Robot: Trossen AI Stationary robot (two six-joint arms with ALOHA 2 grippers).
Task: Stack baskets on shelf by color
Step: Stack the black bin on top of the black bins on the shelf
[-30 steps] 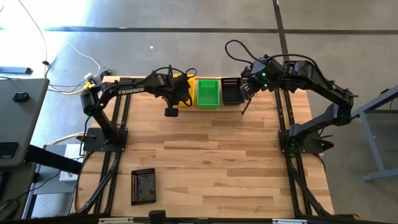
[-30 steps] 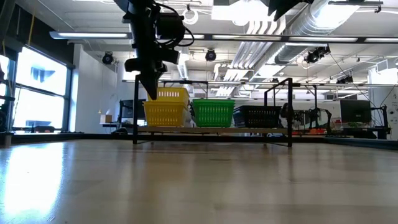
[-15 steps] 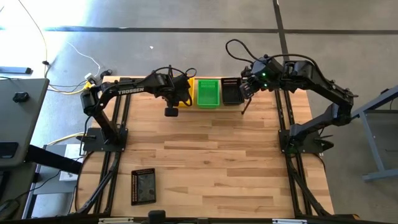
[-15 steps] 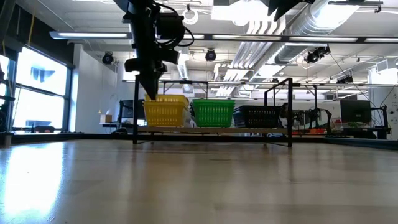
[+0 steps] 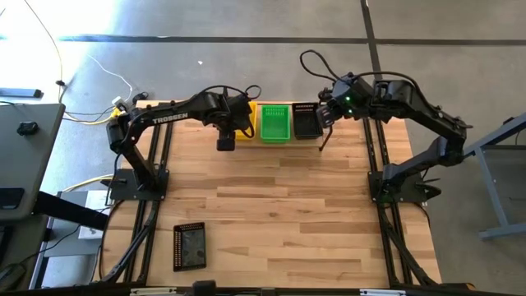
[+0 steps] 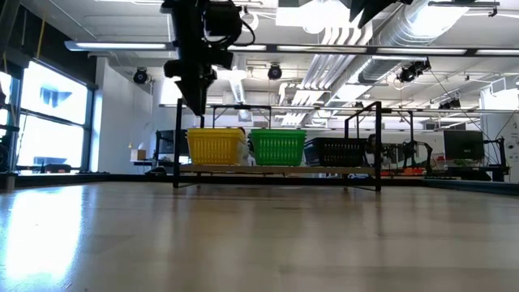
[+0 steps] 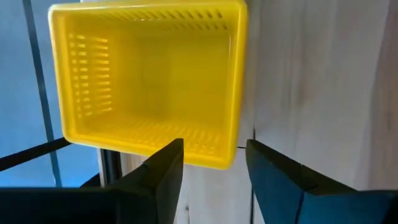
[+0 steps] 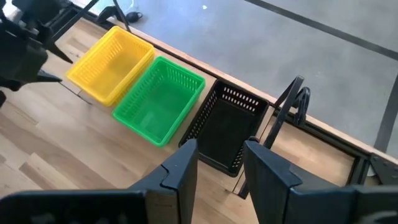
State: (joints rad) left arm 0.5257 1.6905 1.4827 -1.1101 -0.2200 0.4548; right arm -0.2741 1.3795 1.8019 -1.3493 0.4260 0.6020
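The yellow basket has dropped level into its stack and the left gripper has lifted off, fingers apart and empty. Yellow, green basket and black basket line the shelf. The right gripper hangs open above them. Stacking is not done yet: a black basket is still on the table.

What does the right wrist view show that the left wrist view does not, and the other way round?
Only the right wrist view shows the green basket and the black basket in a row on the shelf, one black upright frame, and the left arm farther off. Only the left wrist view shows the left gripper, jaws open and empty, beside the near rim of a basket. Both show the yellow basket, seen from above, and the wooden tabletop.
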